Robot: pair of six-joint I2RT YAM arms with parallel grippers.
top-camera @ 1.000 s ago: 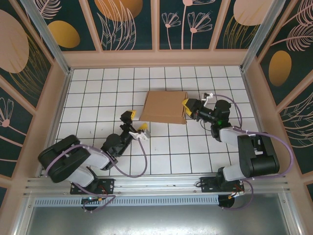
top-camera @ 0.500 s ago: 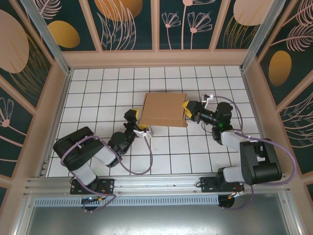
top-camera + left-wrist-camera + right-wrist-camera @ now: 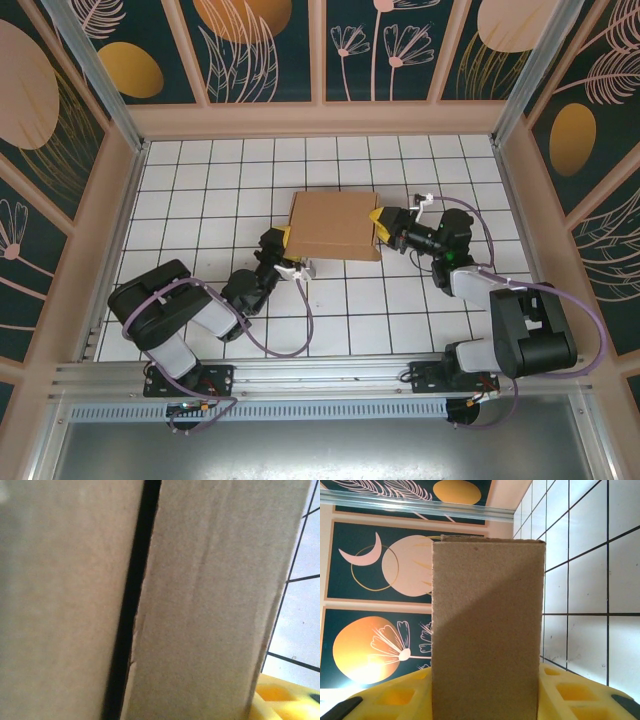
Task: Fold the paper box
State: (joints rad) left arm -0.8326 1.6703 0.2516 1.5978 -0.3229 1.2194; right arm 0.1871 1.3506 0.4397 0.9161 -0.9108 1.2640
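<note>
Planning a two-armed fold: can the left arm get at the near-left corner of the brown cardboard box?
Likely yes: the left end effector sits at that corner of the flat brown cardboard box, nothing between; the right end effector grips the opposite edge.

The paper box (image 3: 335,223) is plain brown cardboard, matt, with a fine fibrous grain and rough cut edges. The table (image 3: 200,180) has a smooth white tiled surface with a slight sheen. The right gripper (image 3: 485,707) has fingers (image 3: 390,700) of smooth yellow moulded plastic. The left arm (image 3: 160,315) and right arm (image 3: 530,335) wear faintly glossy black plastic shells; the near rail (image 3: 320,378) is brushed metal.
</note>
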